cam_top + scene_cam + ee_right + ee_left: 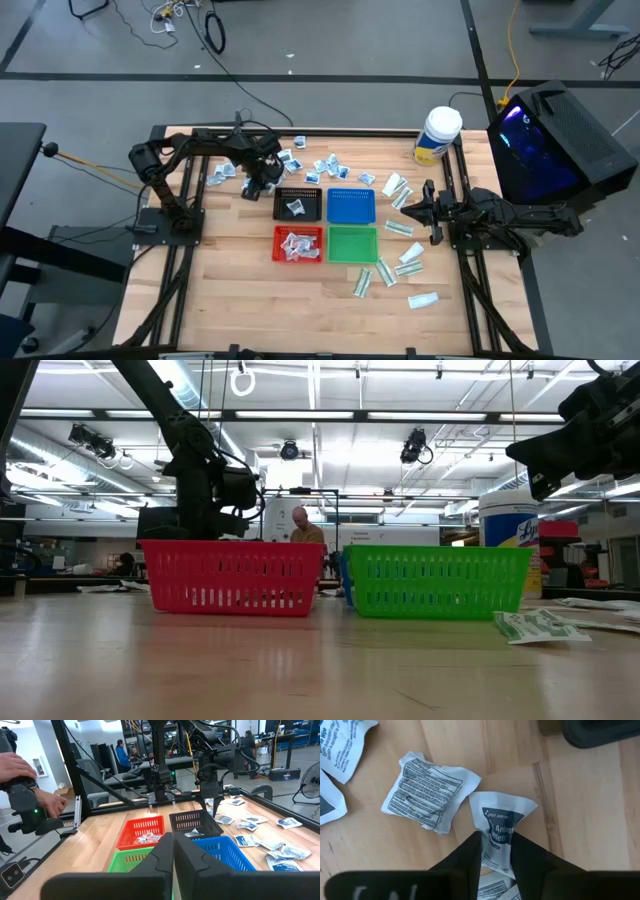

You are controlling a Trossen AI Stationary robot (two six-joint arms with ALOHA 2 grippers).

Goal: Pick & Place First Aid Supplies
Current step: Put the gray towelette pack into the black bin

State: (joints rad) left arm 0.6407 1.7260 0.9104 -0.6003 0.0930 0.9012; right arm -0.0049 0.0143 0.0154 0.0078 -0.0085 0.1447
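High view: left gripper (pixel 262 184) was down at the table just left of the black tray (pixel 298 204), among the square white packets (pixel 322 167) scattered along the far side of the table. Black tray had one packet in it, red tray (pixel 298 244) held a small pile, blue tray (pixel 351 205) and green tray (pixel 353 244) showed no packets. Long white-and-green packets (pixel 400 228) lay to the right of the trays and toward the near edge. White jar with a yellow label (pixel 437 135) stood at the far right corner. Right gripper (pixel 418 208) was parked right of the blue tray, over the long packets.

Low view: red and green trays in front, jar behind the green one, one long packet flat on the wood at the right. Left arm came down behind the red tray; its fingertips were hidden. A person was visible in the room behind.

Left wrist view: the two dark fingers (pixel 470 855) were pinched narrow on a crumpled square packet with blue print (pixel 499 827), packet edge between them. A second square packet (pixel 427 790) lay just beside it, on the wood.

Right wrist view: own fingers (pixel 161 857) were pressed together, nothing between them. Trays ahead, left arm lowered beyond the black tray. A person's hand (pixel 30 785) held a device off the table edge.
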